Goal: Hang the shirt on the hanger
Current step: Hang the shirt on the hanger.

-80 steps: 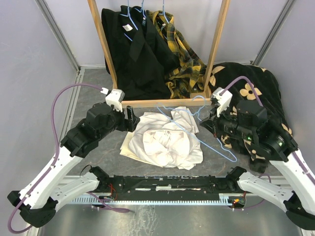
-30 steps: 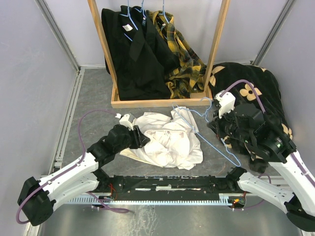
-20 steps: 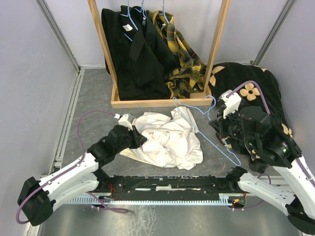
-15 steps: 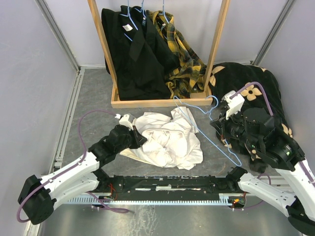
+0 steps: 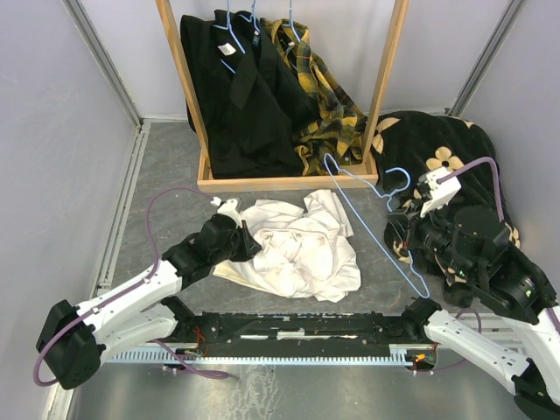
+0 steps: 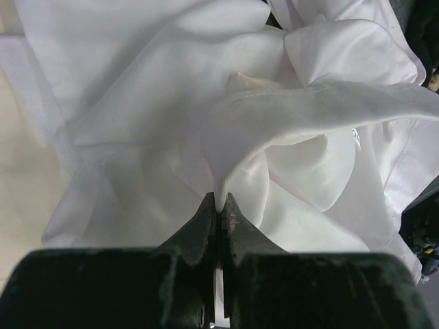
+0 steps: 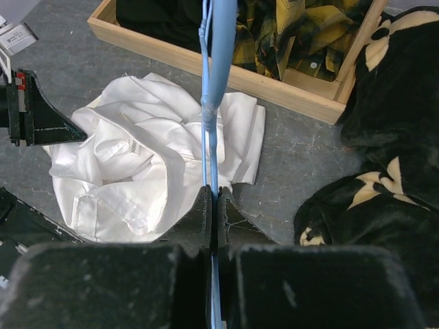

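Observation:
The white shirt (image 5: pixel 297 249) lies crumpled on the grey table in front of the wooden rack. My left gripper (image 5: pixel 252 248) is at its left edge, shut on a raised fold of the shirt (image 6: pixel 206 103); the cloth is pinched between the fingertips of the left gripper (image 6: pixel 221 202). My right gripper (image 5: pixel 394 232) is shut on the wire of the light-blue hanger (image 5: pixel 396 170), which hangs lifted and tilted to the right of the shirt. In the right wrist view the hanger (image 7: pixel 221 55) runs straight up from the right gripper (image 7: pixel 213 195), above the shirt (image 7: pixel 137 157).
A wooden rack base (image 5: pixel 280 184) stands behind the shirt, holding black garments (image 5: pixel 245 96) and a yellow plaid one (image 5: pixel 328 105) on blue hangers. A black flowered blanket (image 5: pixel 446 149) lies at the right. A cream cloth (image 5: pixel 229 267) lies under the shirt's left edge.
My left gripper has shut on a fold of the shirt. My right arm has drawn the hanger to the right.

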`<action>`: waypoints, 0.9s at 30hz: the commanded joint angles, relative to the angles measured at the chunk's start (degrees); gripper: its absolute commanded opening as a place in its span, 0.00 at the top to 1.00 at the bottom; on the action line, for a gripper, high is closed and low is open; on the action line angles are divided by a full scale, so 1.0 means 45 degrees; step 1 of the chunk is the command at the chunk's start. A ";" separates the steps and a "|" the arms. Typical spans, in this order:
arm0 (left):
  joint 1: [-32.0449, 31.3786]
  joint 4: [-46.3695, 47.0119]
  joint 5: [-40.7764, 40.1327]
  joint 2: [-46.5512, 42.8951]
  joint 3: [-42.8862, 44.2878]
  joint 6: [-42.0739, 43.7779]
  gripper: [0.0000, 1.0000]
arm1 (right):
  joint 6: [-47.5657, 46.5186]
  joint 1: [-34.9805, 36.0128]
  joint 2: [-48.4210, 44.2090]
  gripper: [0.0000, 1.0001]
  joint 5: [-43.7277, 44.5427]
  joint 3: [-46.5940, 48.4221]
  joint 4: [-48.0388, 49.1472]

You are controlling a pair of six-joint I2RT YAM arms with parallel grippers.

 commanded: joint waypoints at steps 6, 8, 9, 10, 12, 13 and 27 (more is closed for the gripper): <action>0.0011 -0.0469 -0.0323 0.0382 0.1113 0.1040 0.97 | -0.0160 0.0009 0.0183 1.00 -0.1410 0.0509 0.0128; 0.0018 -0.0978 -0.0489 0.0522 0.1433 0.1334 0.97 | -0.0665 0.0006 0.0520 1.00 -0.1984 0.0890 -0.0528; 0.0010 -0.1243 -0.0579 0.0583 0.1590 0.1454 0.97 | -0.0908 0.0005 0.0667 1.00 -0.2174 0.1055 -0.0809; -0.0001 -0.1471 -0.0639 0.0635 0.1750 0.1557 0.97 | -0.1060 0.0008 0.0866 1.00 -0.2241 0.1262 -0.1140; -0.0006 -0.1763 -0.0600 0.0622 0.1897 0.1741 0.97 | -0.1345 0.0010 0.1244 1.00 -0.2241 0.1686 -0.1769; -0.0003 -0.1851 -0.0593 0.0588 0.1941 0.1805 0.97 | -0.1478 0.0013 0.1404 1.00 -0.2283 0.1873 -0.2088; -0.0006 -0.2404 -0.1023 0.0125 0.2268 0.2087 0.97 | -0.2549 0.0015 0.2574 1.00 -0.4401 0.2346 -0.3740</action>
